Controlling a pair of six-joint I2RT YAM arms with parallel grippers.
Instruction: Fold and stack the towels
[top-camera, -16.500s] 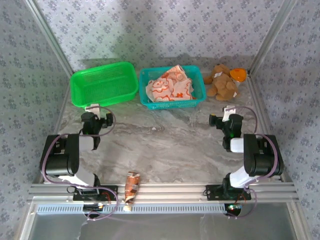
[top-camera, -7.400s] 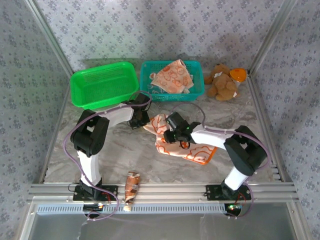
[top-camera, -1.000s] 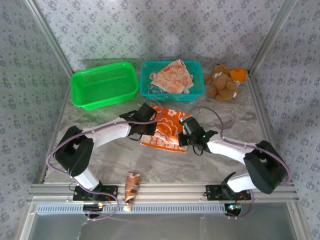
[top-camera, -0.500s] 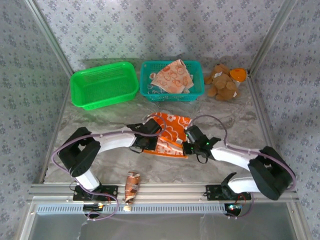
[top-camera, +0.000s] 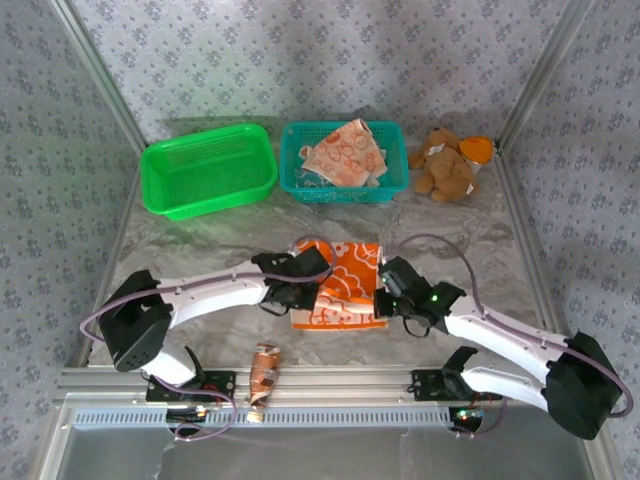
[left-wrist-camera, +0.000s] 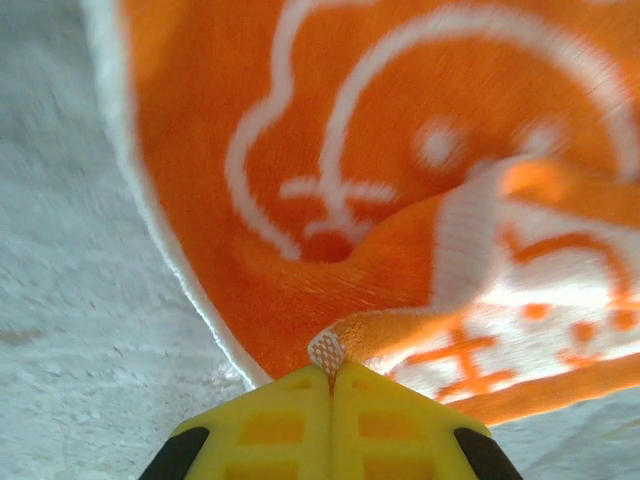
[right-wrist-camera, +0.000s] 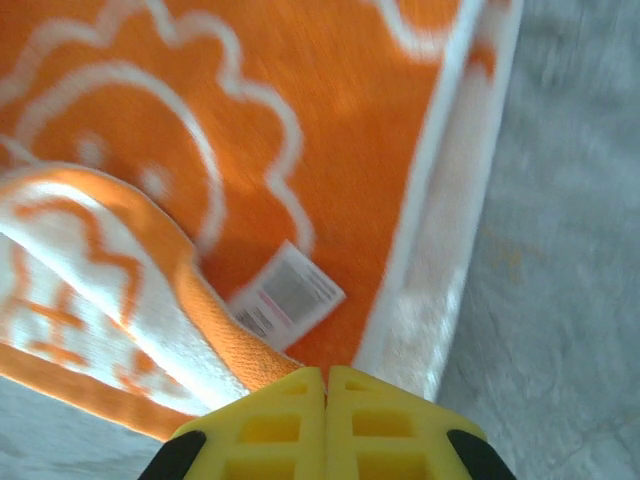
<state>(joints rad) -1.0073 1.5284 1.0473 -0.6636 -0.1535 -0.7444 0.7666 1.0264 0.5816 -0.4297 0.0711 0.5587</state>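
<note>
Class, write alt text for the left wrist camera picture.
The left gripper, shut, pinches a corner of the orange towel with white cartoon outlines. The corner curls over, showing a paler underside, on the grey marbled table.

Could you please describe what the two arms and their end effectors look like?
Both the left arm and the right arm have white tubular links joined by black joint housings, with a thin mauve cable looping alongside each. A small green light glows near the right wrist. The left end effector and right end effector have yellow fingers with black trim at the base corners.
</note>
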